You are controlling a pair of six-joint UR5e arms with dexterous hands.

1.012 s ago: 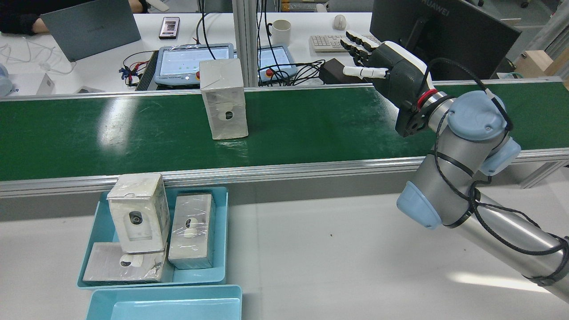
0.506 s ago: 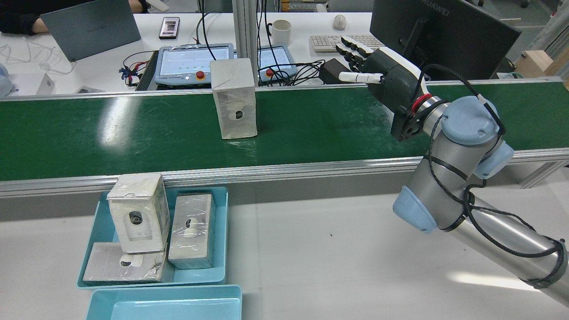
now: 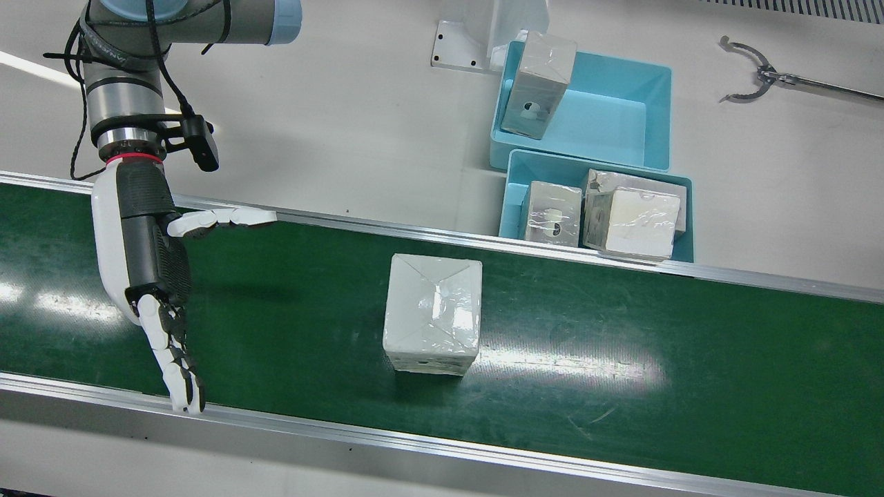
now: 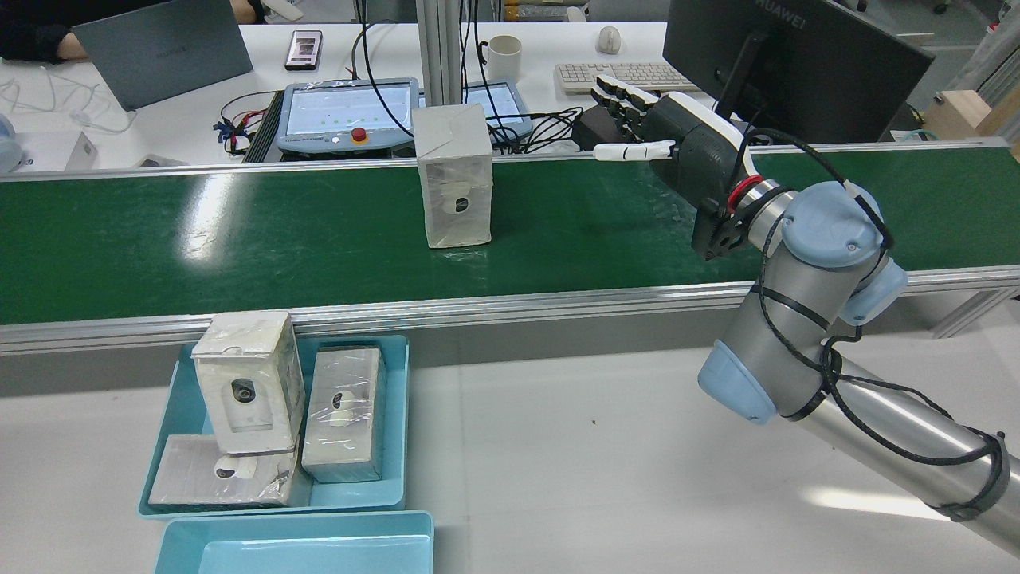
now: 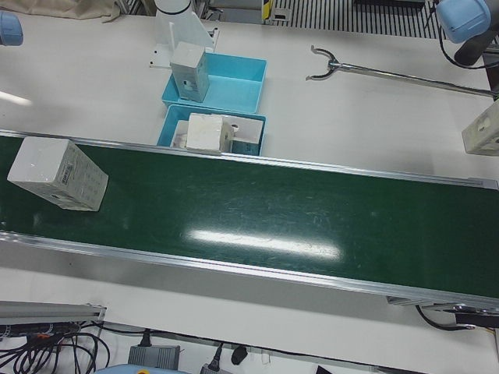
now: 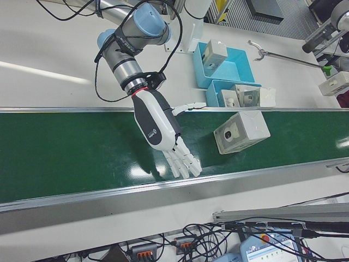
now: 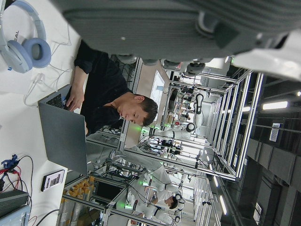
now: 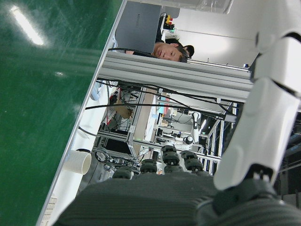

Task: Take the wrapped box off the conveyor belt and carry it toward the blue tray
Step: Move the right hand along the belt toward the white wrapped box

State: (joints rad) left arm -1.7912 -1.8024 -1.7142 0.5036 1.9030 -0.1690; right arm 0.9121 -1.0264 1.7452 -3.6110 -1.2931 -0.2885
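A white bench (image 4: 606, 478) carries a green conveyor belt (image 4: 239, 239) with aluminium rails; beyond it stand desks with a monitor (image 4: 789, 64), a keyboard (image 4: 590, 76), a mug (image 4: 504, 57) and a laptop (image 4: 163, 52).

In the rear view, a blue tray (image 4: 394, 422) at 7 o'clock holds three wrapped boxes, with a second tray (image 4: 295, 546) just below it. In the front view a grabber tool (image 3: 760, 72) lies on the bench at 1 o'clock.

The wrapped box (image 4: 454, 175) stands upright on the belt, nothing between it and the right hand (image 4: 669, 131), which hovers over the belt's far edge at 2 o'clock, released, fingers (image 3: 176, 366) straight and spread, thumb toward the box, well apart from it. The left hand (image 7: 197, 28) shows only in its own view; I cannot tell its state.

Since the earlier frames the box has ridden rightward along the belt and the right hand has edged left toward it.
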